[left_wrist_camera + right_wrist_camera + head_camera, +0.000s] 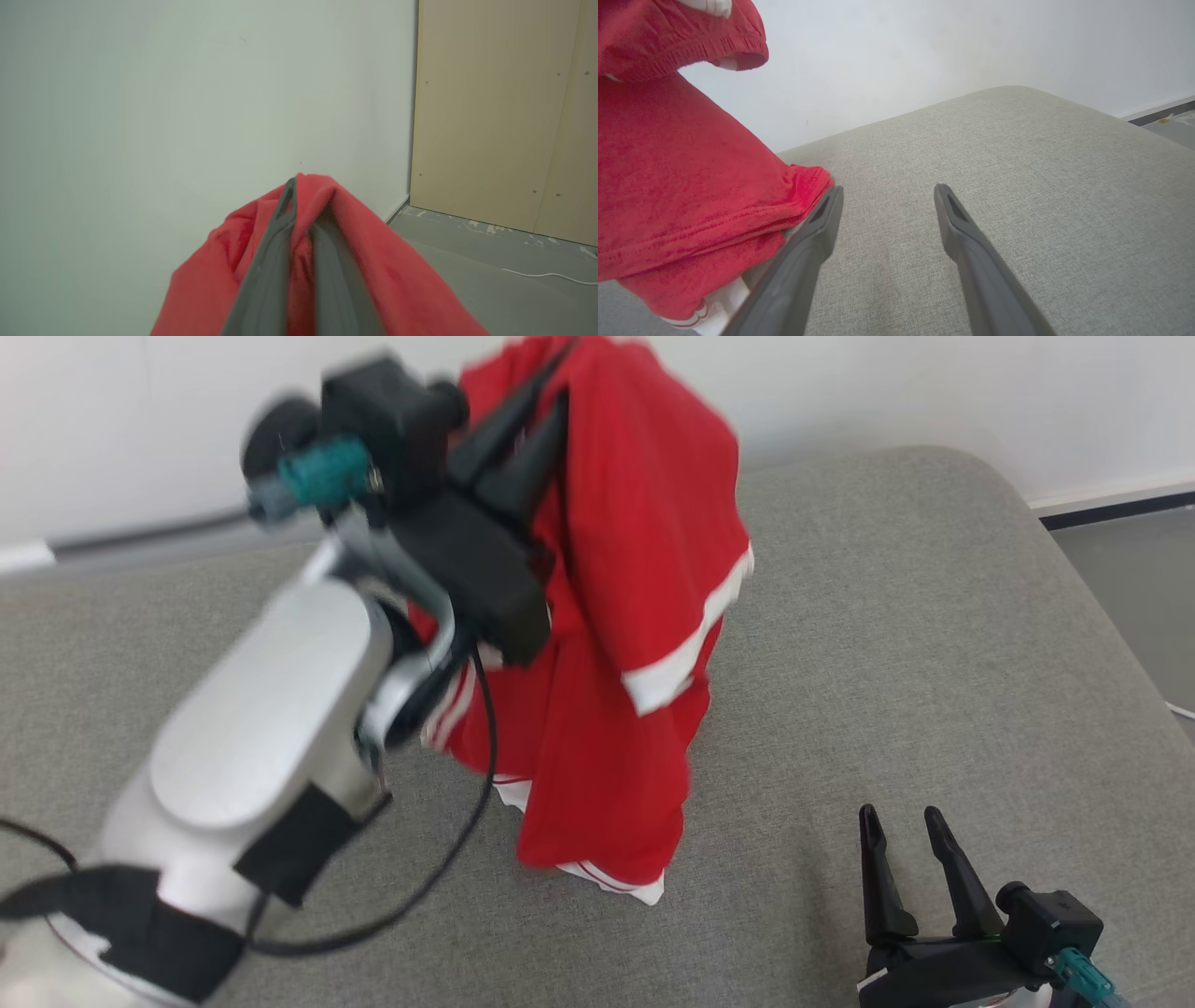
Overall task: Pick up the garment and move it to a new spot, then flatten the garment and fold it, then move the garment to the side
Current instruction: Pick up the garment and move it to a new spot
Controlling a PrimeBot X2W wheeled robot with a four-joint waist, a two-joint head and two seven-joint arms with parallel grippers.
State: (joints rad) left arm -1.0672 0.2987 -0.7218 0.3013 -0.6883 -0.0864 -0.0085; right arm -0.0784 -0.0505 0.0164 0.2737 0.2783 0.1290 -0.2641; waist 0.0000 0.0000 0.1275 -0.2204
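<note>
Nearest the robot, at the lower right of the head view, the right gripper (901,814) hovers low over the grey cushion (934,616) with its jaws released and spread wide. Nothing lies between its fingers, and the right wrist view shows bare fabric there.

Just to the left of that gripper, the lower hem of the red garment (644,569) touches the cushion. In the right wrist view the hem lies beside the left finger, but contact between them cannot be confirmed.

Farther out, the left forearm (261,709) rises across the left half of the head view and appears blurred. The left gripper (551,392) is raised well above the cushion, with its jaws clenched on a bunched upper part of the garment. The cloth drapes over both fingers and hangs down in folds, white trim showing at a sleeve edge and at the hem.

Beyond the cushion stands a pale wall (934,392).

Task status, as a judgement: the pick-up is done and the carry to a new spot appears to be the step in hand. The garment is not yet laid down. Flattening, folding and moving it to the side all remain.
</note>
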